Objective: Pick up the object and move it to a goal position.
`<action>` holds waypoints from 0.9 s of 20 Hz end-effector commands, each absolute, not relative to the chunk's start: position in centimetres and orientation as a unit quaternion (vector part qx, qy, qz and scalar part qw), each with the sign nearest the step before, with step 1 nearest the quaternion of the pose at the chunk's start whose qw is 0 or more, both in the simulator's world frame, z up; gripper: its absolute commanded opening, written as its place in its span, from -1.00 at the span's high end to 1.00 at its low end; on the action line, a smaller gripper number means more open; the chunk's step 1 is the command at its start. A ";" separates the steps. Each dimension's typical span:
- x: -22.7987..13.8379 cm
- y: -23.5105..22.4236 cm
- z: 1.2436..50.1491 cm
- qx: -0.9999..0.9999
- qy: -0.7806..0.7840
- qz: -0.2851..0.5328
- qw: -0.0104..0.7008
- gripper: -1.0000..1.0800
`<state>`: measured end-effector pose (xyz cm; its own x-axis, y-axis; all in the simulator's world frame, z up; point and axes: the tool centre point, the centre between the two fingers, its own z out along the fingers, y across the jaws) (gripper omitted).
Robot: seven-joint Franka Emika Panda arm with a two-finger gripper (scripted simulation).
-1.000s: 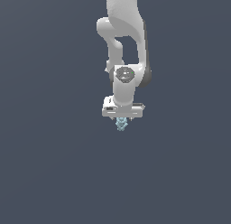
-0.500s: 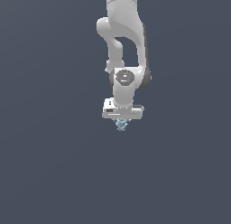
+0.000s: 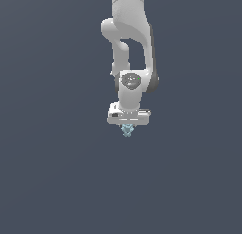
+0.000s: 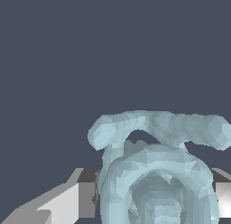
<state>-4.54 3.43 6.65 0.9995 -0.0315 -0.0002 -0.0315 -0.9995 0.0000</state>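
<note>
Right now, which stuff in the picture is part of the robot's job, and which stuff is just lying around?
Part of the job:
- the pale blue lumpy object, sitting between the fingers
- the gripper, closed on that object

Just lying around:
- nothing else shows; only a plain dark grey background in both views
</note>
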 end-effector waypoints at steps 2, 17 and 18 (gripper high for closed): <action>-4.4 3.7 7.5 1.000 -0.016 0.000 0.000 1.00; -2.3 6.6 18.4 1.000 -0.016 0.000 0.000 1.00; -2.1 6.8 19.5 1.000 -0.016 0.000 0.000 1.00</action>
